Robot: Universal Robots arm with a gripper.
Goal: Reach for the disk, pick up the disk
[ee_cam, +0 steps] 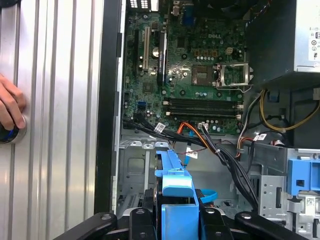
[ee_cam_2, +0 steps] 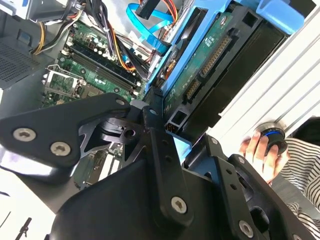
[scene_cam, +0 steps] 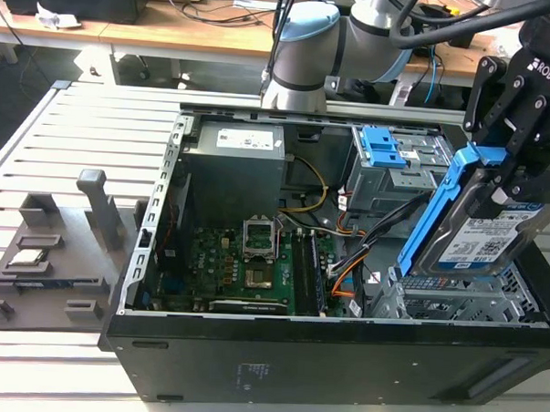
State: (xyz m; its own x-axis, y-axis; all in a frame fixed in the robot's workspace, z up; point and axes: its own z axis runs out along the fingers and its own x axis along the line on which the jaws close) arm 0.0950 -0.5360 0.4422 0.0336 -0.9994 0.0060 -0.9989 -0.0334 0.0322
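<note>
Above the open computer case, toward the exterior view's right, the gripper hangs with its dark fingers closed on the upper edge of the disk, pinching the drive together with its blue bracket. The disk is clear of the metal drive cage that sits in the case just beneath it; its label faces outward and it hangs tilted, lower end nearest the cage, which I judge to be the natural lean of a flat plate gripped at one edge only. So the task's thing lies directly under the claw and in its grasp, raised out of the case rather than seated in it. In the second wrist view the drive's connector side runs away from the finger linkage toward the upper right, with the motherboard off to the left, and in the first wrist view the blue bracket rises between the two finger links, with the board and loose cables beyond. Beside the case, a person's hand rests on a round button on the slatted table, probably a safety control kept within reach.
</note>
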